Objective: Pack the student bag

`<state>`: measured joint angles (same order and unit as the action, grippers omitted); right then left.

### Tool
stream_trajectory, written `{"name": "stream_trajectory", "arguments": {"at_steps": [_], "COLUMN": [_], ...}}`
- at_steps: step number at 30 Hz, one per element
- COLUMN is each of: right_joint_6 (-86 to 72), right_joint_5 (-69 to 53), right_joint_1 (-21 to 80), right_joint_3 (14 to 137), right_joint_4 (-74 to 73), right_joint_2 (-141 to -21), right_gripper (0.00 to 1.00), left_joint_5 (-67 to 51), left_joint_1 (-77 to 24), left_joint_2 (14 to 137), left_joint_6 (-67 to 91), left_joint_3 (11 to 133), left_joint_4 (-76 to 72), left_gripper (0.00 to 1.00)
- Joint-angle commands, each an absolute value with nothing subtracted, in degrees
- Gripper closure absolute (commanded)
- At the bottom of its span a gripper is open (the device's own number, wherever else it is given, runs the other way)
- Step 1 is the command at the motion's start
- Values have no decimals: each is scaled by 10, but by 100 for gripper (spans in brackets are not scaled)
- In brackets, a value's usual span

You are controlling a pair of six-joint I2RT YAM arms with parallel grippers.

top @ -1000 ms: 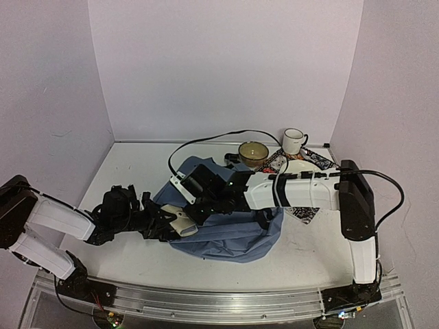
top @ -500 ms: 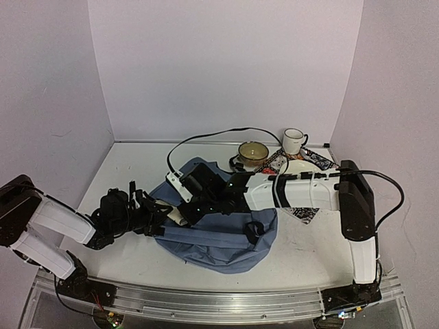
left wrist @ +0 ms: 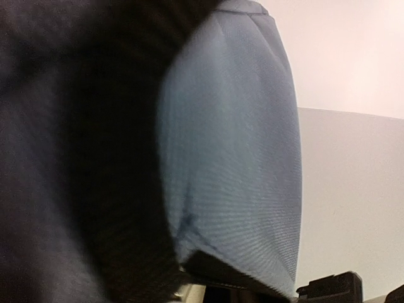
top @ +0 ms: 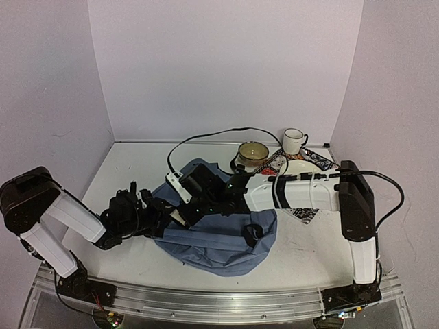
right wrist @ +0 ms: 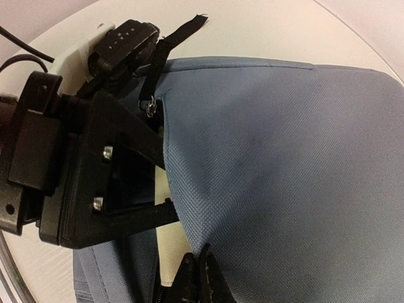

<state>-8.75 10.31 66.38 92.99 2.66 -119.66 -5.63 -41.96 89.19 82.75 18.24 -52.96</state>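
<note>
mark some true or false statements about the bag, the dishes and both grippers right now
1. The white mug stands at the far right, beyond the student bag. True.
2. The bowl sits inside the student bag. False: it stands outside the bag, behind it and just left of the white mug.
3. The right gripper is pinched shut on the bag's blue fabric. True.
4. The left gripper hangs far from the bag, over the dishes. False: it is at the bag's left edge, close to the right gripper.
</note>
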Motion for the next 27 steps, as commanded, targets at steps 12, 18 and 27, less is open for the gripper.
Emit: {"name": "stream_trajectory", "arguments": {"at_steps": [12,18,27], "right_joint_6": [-91,-92,-94], "right_joint_5": [105,99,86], "right_joint_1": [687,687,687], "right_joint_3": [915,917,919], "right_joint_4": [58,63,66], "right_joint_2": [-1158,-1161,-1162], "right_gripper": [97,97,97], "left_joint_5": [-10,-17,-36], "left_joint_1": [-432,-437,-447], "left_joint_2": [790,777,836], "left_joint_6": [826,834,801], "left_joint_3": [146,142,216], "left_joint_4": [-409,-380,-381], "left_gripper": [37,59,86]}}
